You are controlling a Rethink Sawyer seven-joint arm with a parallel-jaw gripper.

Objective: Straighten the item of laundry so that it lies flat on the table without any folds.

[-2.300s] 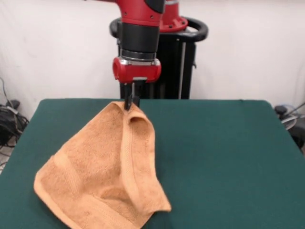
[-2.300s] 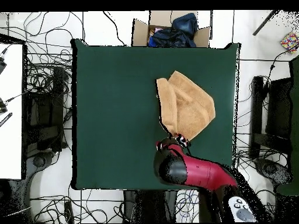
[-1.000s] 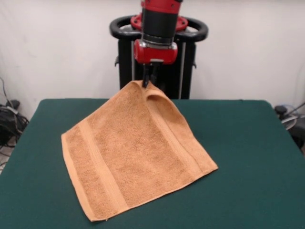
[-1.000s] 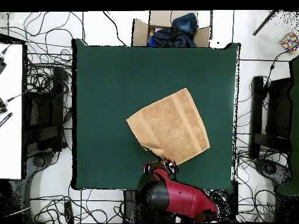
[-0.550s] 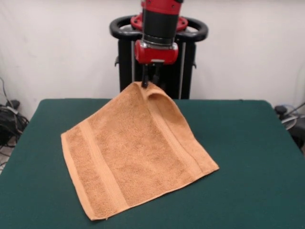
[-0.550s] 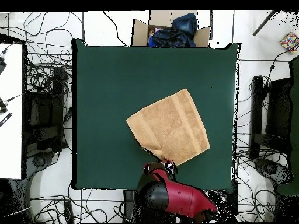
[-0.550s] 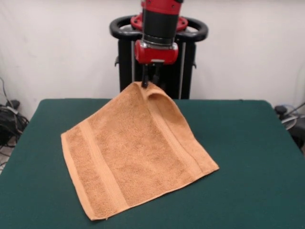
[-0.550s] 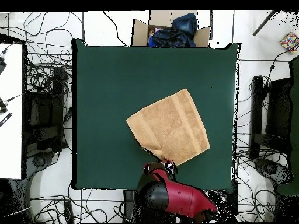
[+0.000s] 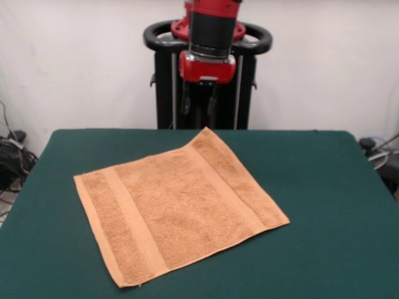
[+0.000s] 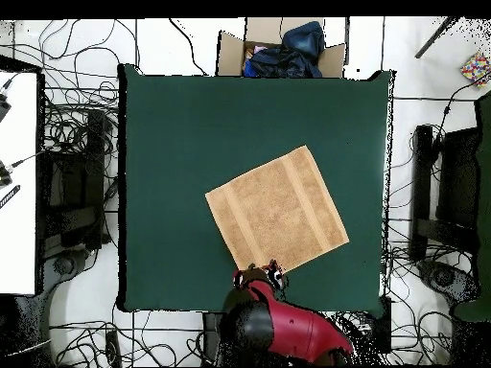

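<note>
Gripper (image 9: 199, 104) now open, clear of towel (image 9: 177, 207); corner dropped, still sticking up a little.

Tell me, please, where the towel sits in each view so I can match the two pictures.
Front view: towel lies mostly flat, left of centre on the table.
Overhead view: towel lies right of centre, lower half of the table.
Shared landmark: the gripper above the towel's nearest-to-robot corner.

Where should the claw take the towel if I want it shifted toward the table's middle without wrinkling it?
Judging by its pose, the corner nearest the pedestal: the towel lies mostly flat, that corner points at the open claw hanging just above it. Come straight down, pinching only the tip.
</note>
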